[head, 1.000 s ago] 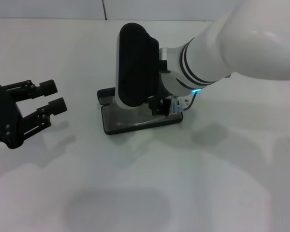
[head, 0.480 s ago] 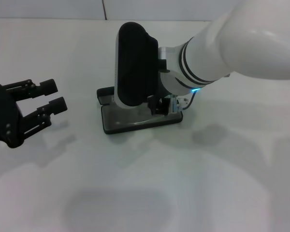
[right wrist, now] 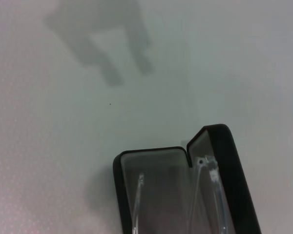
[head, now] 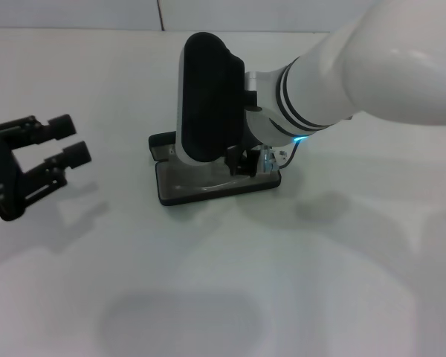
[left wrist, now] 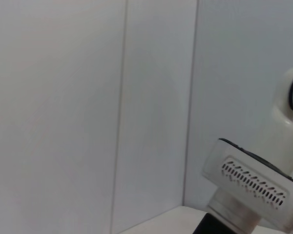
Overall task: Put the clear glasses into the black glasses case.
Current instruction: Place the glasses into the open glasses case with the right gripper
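While the left gripper's (head: 65,140) fingers (head: 76,155) gape, holding nothing

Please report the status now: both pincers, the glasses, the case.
Right pincer low over the open black glasses case. Clear glasses over the grey lining; cannot tell whether that pincer still holds them. Left pincer open, off to the left, empty. Nothing blocking.

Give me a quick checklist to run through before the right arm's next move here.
1. Black case open on the table: ok.
2. Clear glasses inside the case, per the right wrist view: not yet, still over it.
3. Glasses lying fully flat: cannot tell.
4. Right hand let go of the glasses: cannot tell, the arm hides it.
5. Left hand open and off to the left, apart from the case: ok.
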`<move>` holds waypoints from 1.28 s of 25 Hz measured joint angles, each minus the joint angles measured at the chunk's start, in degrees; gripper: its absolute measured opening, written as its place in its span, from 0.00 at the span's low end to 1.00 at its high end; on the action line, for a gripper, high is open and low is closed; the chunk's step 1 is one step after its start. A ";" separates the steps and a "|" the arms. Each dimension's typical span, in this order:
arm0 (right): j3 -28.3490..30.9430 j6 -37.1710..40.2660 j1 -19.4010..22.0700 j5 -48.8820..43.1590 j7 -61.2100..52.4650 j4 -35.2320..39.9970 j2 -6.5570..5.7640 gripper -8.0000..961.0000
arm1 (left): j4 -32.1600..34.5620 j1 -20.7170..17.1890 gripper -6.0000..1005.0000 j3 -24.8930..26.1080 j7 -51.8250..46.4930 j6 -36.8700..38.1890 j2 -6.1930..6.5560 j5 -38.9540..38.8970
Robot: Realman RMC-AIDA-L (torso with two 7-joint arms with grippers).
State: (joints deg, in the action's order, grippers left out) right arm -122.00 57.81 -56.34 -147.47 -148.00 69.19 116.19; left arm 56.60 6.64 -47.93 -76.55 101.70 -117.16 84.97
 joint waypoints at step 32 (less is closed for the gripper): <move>3.04 0.90 6.80 0.30 0.17 4.42 0.00 0.11 | 5.48 -5.25 0.50 7.30 -2.54 5.08 1.03 9.60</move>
State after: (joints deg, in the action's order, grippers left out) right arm -118.96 58.70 -49.54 -147.17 -147.83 73.61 116.19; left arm 62.08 1.39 -40.62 -79.08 106.79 -116.13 94.57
